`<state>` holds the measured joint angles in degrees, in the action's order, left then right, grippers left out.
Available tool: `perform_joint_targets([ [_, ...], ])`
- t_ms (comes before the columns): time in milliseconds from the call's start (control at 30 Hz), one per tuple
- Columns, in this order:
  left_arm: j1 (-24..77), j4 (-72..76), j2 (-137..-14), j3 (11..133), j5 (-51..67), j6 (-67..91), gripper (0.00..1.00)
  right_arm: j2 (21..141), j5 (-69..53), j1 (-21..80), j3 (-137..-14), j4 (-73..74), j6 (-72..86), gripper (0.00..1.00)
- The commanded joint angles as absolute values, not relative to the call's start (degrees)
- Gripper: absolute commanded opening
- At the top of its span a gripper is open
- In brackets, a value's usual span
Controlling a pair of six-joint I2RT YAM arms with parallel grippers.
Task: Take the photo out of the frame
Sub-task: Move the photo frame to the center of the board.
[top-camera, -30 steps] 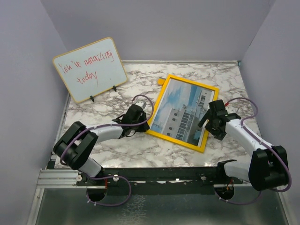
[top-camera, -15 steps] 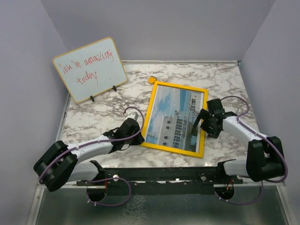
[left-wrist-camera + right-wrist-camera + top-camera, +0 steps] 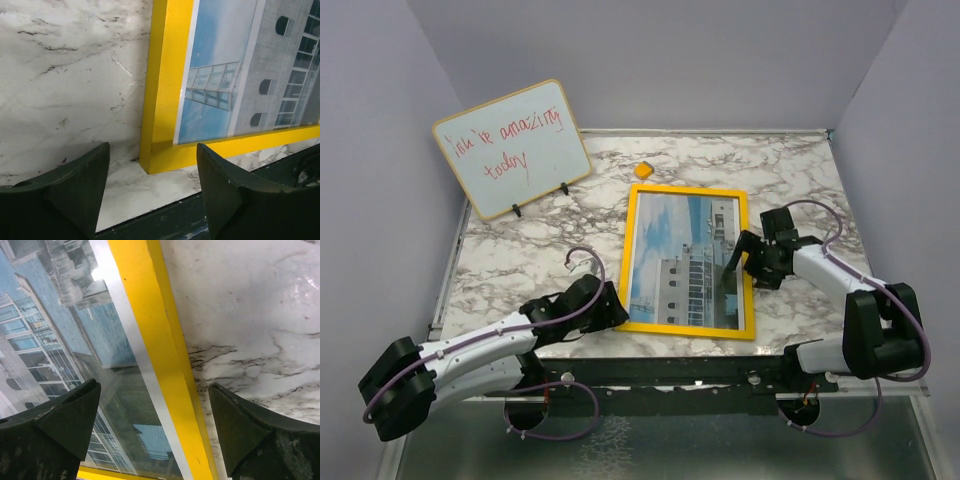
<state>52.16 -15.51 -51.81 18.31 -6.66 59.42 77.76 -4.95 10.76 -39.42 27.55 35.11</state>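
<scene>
Whiteboard [image 3: 510, 150] stands propped at 10 o'clock of the table [image 3: 520, 255], well apart from the work; not part of the job.

Left gripper [image 3: 608, 312] lies low at the 7 o'clock corner of the frame [image 3: 631, 255]. In the wrist view its fingers [image 3: 75, 185] are spread. The yellow corner shows btw them but further out, touching neither, so nothing is pinched. Prob placed there to steady or nudge that corner.

Frame lies flat on the marble, centre-right, picture side up. Photo [image 3: 685, 255] is inside it, under a glossy cover that throws reflections in the right wrist view. The back, where any fastenings would be, faces down & can't be seen. Judgement: frame needs turning over before the photo can come out, so the task is at an early stage.

Small yellow bit [image 3: 643, 170] lies loose at 11 o'clock of the frame, just beyond the top edge & apart from it. Can't tell what it is.

Right gripper [image 3: 740, 262] hovers over the frame's 3 o'clock edge w/ fingers [image 3: 60, 422] spread wide. One is over the photo side, the other over bare marble, so they straddle the yellow bar w/o gripping. Looks set to close on that edge & lift it. Risk: a thin bar lying flat gives little to bite.
</scene>
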Motion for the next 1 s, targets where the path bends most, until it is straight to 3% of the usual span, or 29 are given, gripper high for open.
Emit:
perform_joint_targets([
  [0, 52.29, -25.06, -53.62, 22.96, -11.67, 56.88, 0.77, 79.55, -7.55, 10.63, -40.21, 26.45, 32.03, 0.91],
  [100, 51.96, -25.27, -56.05, 28.48, -16.21, 51.34, 0.97, 79.51, -6.87, 10.66, -40.68, 27.3, 31.08, 0.9],
  [133, 51.38, -25.09, -57.73, 30.71, -16.75, 48.68, 0.99, 79.48, -6.88, 10.64, -40.77, 27.33, 31.04, 0.89],
  [367, 41.21, -24.22, -71.88, 44.98, -9.74, 33.0, 0.99, 79.15, -6.85, 12.13, -40.51, 27.79, 31.96, 0.88],
  [667, 31.33, -21.64, -85.62, 53.87, -5.83, 22.54, 0.99, 80.23, -1.68, 18.07, -41.18, 28.15, 35.0, 0.86],
  [967, 28.29, -14.58, -97.05, 57.28, 2.05, 24.17, 0.85, 80.97, -0.23, 21.55, -40.61, 27.23, 35.78, 0.86],
])
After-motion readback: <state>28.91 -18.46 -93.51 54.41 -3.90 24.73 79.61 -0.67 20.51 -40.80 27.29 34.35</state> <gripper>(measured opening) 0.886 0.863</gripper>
